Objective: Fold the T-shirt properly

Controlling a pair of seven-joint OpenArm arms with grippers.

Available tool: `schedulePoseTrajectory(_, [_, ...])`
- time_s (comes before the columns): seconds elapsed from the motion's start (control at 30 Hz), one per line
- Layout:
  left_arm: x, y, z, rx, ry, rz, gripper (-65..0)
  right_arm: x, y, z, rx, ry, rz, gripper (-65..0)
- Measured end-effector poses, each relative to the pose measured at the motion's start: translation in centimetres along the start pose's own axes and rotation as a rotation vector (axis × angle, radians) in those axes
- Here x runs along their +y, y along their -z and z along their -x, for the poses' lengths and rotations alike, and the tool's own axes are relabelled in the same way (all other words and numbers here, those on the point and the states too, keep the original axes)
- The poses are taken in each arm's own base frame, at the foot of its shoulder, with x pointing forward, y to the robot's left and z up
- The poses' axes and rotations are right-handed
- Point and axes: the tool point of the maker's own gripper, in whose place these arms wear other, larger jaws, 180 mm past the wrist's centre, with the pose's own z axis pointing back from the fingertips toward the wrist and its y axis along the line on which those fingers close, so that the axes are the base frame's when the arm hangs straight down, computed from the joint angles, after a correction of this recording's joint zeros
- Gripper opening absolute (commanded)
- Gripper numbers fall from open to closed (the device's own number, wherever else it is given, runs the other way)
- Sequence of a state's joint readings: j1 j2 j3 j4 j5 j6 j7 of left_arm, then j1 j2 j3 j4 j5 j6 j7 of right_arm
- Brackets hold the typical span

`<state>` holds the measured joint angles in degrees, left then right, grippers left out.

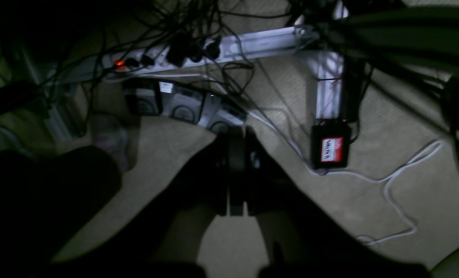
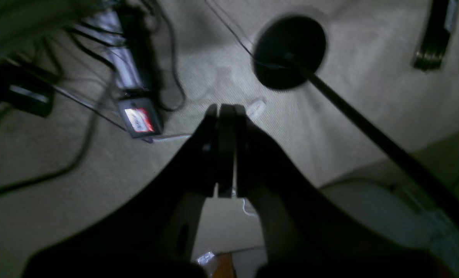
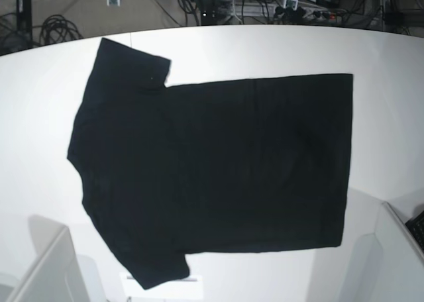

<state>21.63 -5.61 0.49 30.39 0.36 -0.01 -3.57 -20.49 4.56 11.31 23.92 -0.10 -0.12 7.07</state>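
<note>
The T-shirt (image 3: 212, 169) lies spread flat on the white table (image 3: 371, 57) in the base view, plain black side up. Its sleeves point to the far left and near left, and its hem runs down the right. Both grippers show in part at the top edge of the base view. In the left wrist view my left gripper (image 1: 237, 133) is shut with nothing between its fingers, hanging over a beige carpeted floor. My right gripper (image 2: 226, 110) is likewise shut and empty above the carpet in the right wrist view. The shirt appears in neither wrist view.
Pale box-like shapes sit at the table's near left corner (image 3: 40, 269) and near right corner (image 3: 394, 249). On the floor are a power strip (image 1: 167, 58), an aluminium frame (image 1: 329, 85), a labelled black box (image 1: 329, 148), a white cable (image 1: 399, 181) and a round black stand base (image 2: 289, 52).
</note>
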Motion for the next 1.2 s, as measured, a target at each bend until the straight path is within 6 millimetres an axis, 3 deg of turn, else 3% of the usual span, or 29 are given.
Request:
schedulePoseTrajectory(0.23, [3.3,-2.5,0.5,-0.069,0.044,-0.041,-65.0,-0.9,-2.2,1.3,-0.008,-0.017,0.014,-65.0])
schedulePoseTrajectory(0.37, [2.9,-4.7,-0.3,-0.136,0.066,-0.025,-65.0,-1.1,-3.7,0.3,-0.043,-0.017,0.021,-65.0])
schedulePoseTrajectory(0.43, [2.9,-5.8,-0.9,-0.173,0.081,-0.022,-65.0,-1.4,-4.6,-0.2,-0.063,0.082,0.030,-65.0])
schedulePoseTrajectory(0.53, [4.8,-7.6,-1.6,-0.214,0.055,-0.067,-65.0,-2.4,-6.0,-0.8,-0.066,0.167,0.058,-65.0])
schedulePoseTrajectory(0.63, [7.4,-9.8,-2.9,-0.270,0.042,-0.137,-65.0,-4.0,-7.7,-2.3,-0.116,0.195,0.093,-65.0])
schedulePoseTrajectory(0.8, [7.1,-12.6,-5.4,-0.360,0.091,-0.110,-65.0,-6.2,-10.8,-5.0,-0.206,0.248,0.147,-65.0])
schedulePoseTrajectory(1.07, [6.1,-20.4,-10.4,-0.550,0.139,-0.090,-65.0,-11.8,-17.1,-10.4,-0.311,0.317,0.276,-65.0])
schedulePoseTrajectory(1.2, [8.8,-22.7,-13.4,-0.634,0.156,-0.174,-65.0,-12.1,-20.8,-14.3,-0.411,0.303,0.281,-65.0])
